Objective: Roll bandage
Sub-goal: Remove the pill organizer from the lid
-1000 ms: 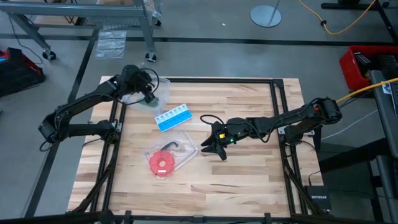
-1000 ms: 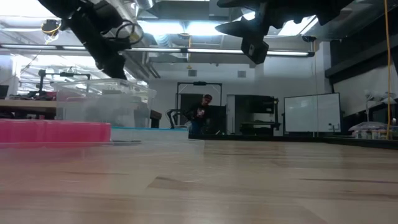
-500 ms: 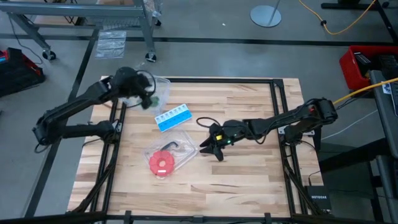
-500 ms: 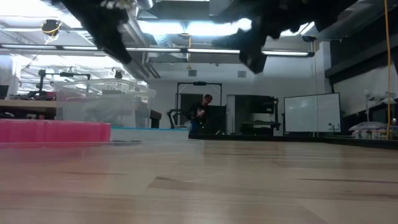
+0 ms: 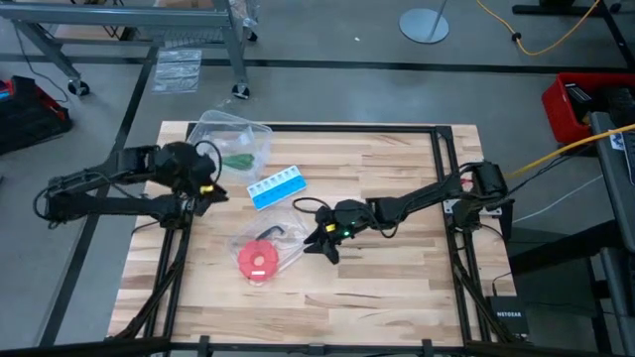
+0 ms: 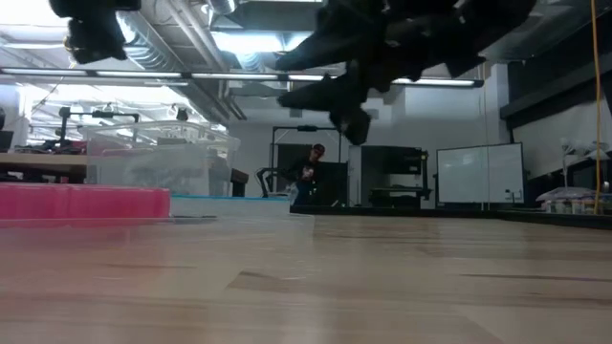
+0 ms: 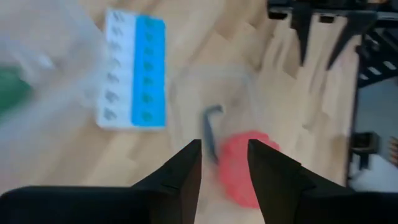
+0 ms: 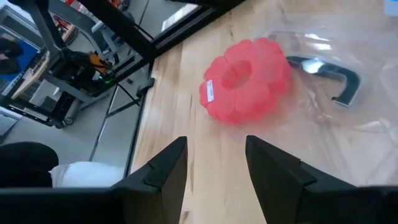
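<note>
Bandage [image 5: 238,159] sits inside my clear bin [image 5: 220,131] at the table's far-left corner. Both grippers gape empty — left gripper [image 5: 210,188] near the pill box [image 5: 277,187], right gripper [image 5: 322,241] beside the red disc [image 5: 258,261].

Dark green bandage [image 5: 238,160], a small crumpled bundle inside a clear bin at the table's far-left corner.

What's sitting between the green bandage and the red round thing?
In the high view, the blue-and-white pill box lies between the bandage and the red disc.
</note>
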`<state>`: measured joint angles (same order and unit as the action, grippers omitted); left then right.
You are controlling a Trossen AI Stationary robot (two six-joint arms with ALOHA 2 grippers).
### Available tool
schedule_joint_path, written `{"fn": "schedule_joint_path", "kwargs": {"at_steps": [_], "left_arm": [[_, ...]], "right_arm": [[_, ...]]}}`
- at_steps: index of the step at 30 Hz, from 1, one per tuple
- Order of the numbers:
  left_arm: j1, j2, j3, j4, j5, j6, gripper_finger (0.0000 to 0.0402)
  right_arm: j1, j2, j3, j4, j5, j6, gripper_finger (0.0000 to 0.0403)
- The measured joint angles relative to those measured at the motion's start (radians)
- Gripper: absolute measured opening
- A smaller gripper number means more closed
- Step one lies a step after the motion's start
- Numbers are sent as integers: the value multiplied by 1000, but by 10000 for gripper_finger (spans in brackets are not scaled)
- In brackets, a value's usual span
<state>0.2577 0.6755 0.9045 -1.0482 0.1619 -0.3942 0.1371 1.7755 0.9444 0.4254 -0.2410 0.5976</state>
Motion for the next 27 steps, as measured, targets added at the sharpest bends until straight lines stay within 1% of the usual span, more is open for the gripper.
{"fn": "schedule_joint_path", "kwargs": {"at_steps": [6, 8, 12, 15, 17, 23, 27], "left_arm": [[-146, -4, -65, -19, 0, -190, 104], [-183, -1, -97, -14, -1, -236, 100], [-250, 1, -177, -11, -35, -356, 95], [-305, 8, -248, 2, -43, -437, 90], [-349, 12, -299, 52, -43, -487, 87], [-475, 33, -428, 330, -44, -584, 87], [-518, 60, -474, 399, -58, -627, 87]], "right_arm": [[0, 108, 90, -9, -20, 13, 168], [0, 134, 115, -9, -25, 54, 168], [0, 163, 148, -13, -29, 132, 168], [1, 174, 162, -45, -41, 181, 168], [8, 180, 168, -76, -41, 210, 168], [29, 188, 170, -86, -33, 245, 168], [35, 188, 170, -79, -14, 247, 168]]}}
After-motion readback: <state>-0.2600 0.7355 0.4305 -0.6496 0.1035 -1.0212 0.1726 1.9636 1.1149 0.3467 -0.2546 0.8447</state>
